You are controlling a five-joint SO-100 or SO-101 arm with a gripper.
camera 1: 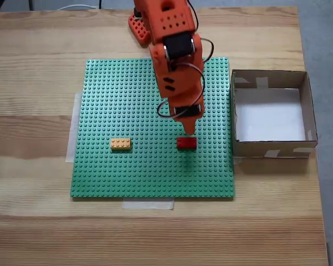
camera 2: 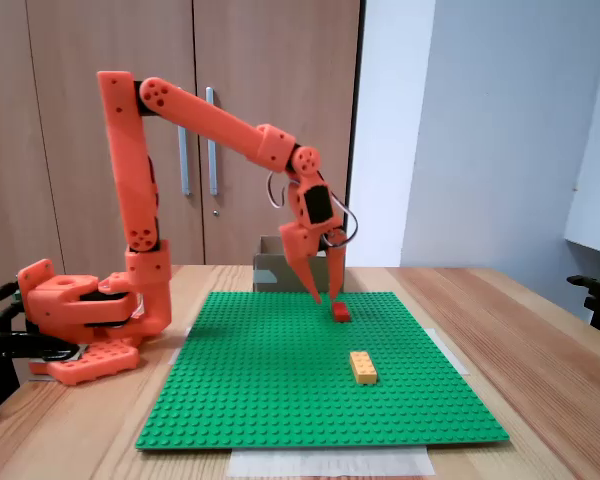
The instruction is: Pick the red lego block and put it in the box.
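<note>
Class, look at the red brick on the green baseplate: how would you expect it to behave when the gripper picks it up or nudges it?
The red brick looks like rigid moulded plastic, so it probably won't flex between the gripper fingers. It is small, so likely light. It lies flat on the studded baseplate, so it shouldn't roll or tip; if pressed onto the studs, it may resist a sideways push.

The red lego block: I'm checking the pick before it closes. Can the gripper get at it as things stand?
Probably yes, once it opens wider. The gripper hangs nearly shut just above the red lego block, nothing lies between them, and the yellow-orange brick sits well apart on the green baseplate.
</note>
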